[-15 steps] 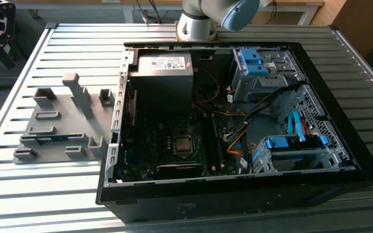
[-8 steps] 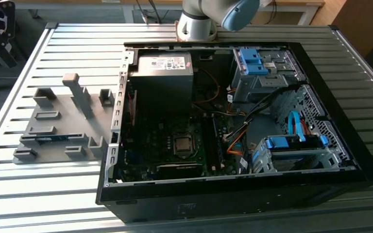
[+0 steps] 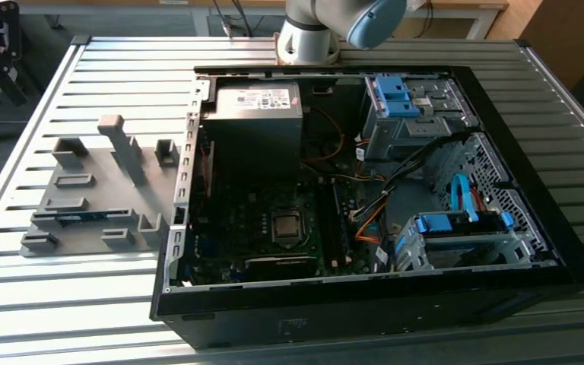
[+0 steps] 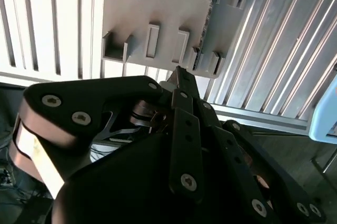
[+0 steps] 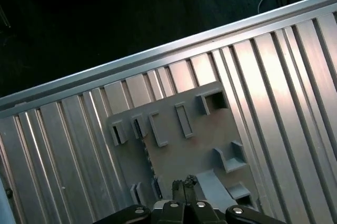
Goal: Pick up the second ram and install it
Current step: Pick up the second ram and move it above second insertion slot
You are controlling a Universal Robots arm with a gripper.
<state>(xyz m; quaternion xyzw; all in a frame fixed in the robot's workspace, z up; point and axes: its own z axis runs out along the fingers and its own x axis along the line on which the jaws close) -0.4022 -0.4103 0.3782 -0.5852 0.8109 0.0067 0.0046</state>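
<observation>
Item: second ram (image 3: 74, 217), a slim blue-green strip standing on edge in the slots of the gray rack (image 3: 119, 171), towards the exterior view's left; in the second wrist view its thin edge (image 4: 207, 23) runs across the rack. Rack: on the ribbed metal tabletop (image 3: 99, 76), just beside the open computer case (image 3: 373, 304). Tool (image 4: 179, 74): above the rack and clear of the ram, fingertips drawn together with nothing between them, also seen in the first wrist view (image 5: 183, 184).

second ram (image 3: 73, 216) (blue-green strip), slotted in rack (image 3: 119, 199)
</observation>
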